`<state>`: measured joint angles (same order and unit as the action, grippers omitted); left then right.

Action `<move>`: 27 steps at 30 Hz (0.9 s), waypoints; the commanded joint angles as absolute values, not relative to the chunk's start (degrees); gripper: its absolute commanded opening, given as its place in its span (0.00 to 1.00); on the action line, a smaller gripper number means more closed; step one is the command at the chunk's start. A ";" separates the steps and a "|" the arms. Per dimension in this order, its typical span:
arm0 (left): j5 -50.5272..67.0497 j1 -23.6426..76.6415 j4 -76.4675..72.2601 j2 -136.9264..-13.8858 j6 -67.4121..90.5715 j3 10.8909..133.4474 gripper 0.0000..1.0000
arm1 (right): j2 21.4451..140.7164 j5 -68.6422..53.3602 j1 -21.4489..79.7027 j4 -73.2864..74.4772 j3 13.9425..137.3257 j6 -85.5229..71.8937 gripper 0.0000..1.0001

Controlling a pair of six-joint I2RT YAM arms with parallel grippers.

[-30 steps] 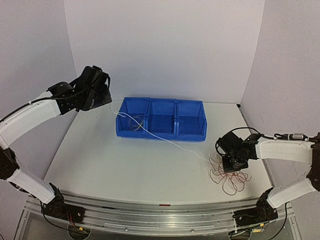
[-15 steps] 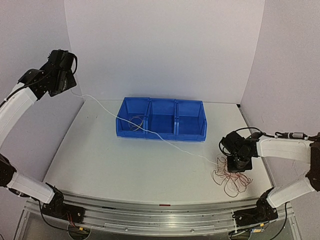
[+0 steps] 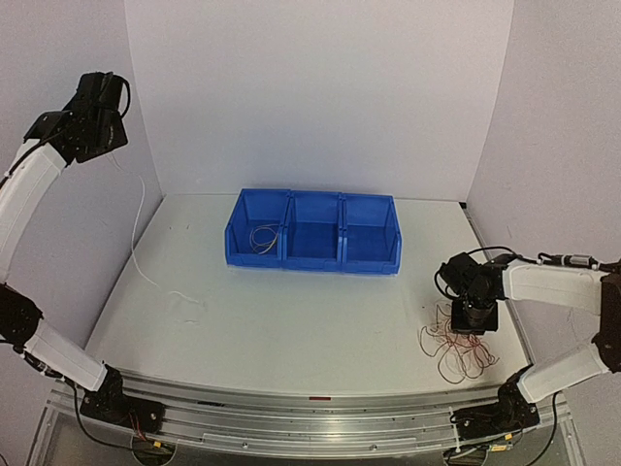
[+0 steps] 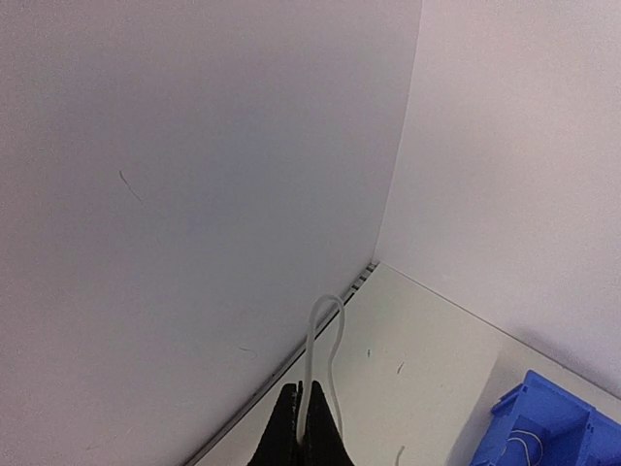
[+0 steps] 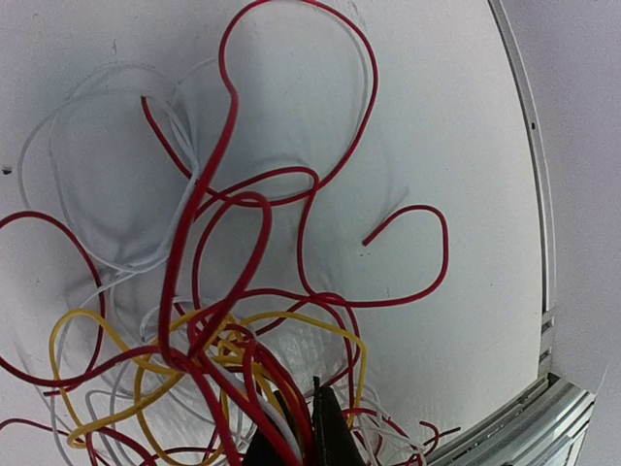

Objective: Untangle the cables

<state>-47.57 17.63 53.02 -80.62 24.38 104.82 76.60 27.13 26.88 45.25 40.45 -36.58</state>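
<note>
The tangle of red, white and yellow cables [image 3: 458, 348] lies on the table at the right. My right gripper [image 3: 473, 316] sits on its far edge. In the right wrist view the right gripper [image 5: 299, 388] is shut on a bundle of red and white strands, with red loops [image 5: 204, 194] and a yellow cable [image 5: 291, 320] spread around it. My left gripper [image 3: 94, 115] is raised high at the far left. It is shut on one white cable [image 3: 136, 243], which hangs down to the table. In the left wrist view the left gripper [image 4: 304, 384] pinches a loop of that white cable [image 4: 311, 334].
A blue three-compartment bin [image 3: 312, 260] stands at the back centre, with a coiled cable [image 3: 262, 236] in its left compartment. Its corner shows in the left wrist view [image 4: 558, 427]. Walls close in on the left, back and right. A metal rail [image 3: 310, 417] runs along the near edge.
My left gripper rose up and to the left. The white cable came free of the tangle and off the bin, and now hangs slack at the left. The right gripper shifted slightly right over the tangle.
</note>
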 commanded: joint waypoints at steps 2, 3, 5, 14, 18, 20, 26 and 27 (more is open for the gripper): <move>-42.01 16.90 52.31 -79.62 20.49 107.27 0.00 | 76.34 22.82 26.41 46.80 41.53 -35.85 0.06; -39.01 16.92 51.30 -79.14 20.38 106.09 0.00 | 76.66 20.20 26.43 46.55 42.06 -34.51 0.06; -31.34 16.99 47.96 -77.40 19.91 102.66 0.00 | 77.20 16.34 26.42 45.87 42.60 -31.75 0.07; -11.33 16.97 43.19 -76.03 20.97 100.27 0.00 | 74.78 3.99 26.46 40.90 42.60 -25.21 0.20; -1.52 16.96 40.94 -75.87 21.98 102.55 0.00 | 74.62 2.41 26.52 39.67 42.95 -23.99 0.26; 5.12 16.97 39.17 -75.91 22.67 103.73 0.00 | 74.74 1.35 26.49 39.23 43.15 -23.51 0.32; 19.59 17.12 33.45 -77.73 26.04 105.55 0.00 | 74.98 0.44 26.50 38.21 43.33 -23.32 0.71; 21.16 17.34 32.62 -78.43 26.67 105.98 0.00 | 74.81 0.44 26.52 38.06 43.33 -23.36 0.75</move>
<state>7.90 16.95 39.80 -77.67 23.74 102.30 75.72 2.34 26.50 39.48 41.42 -24.08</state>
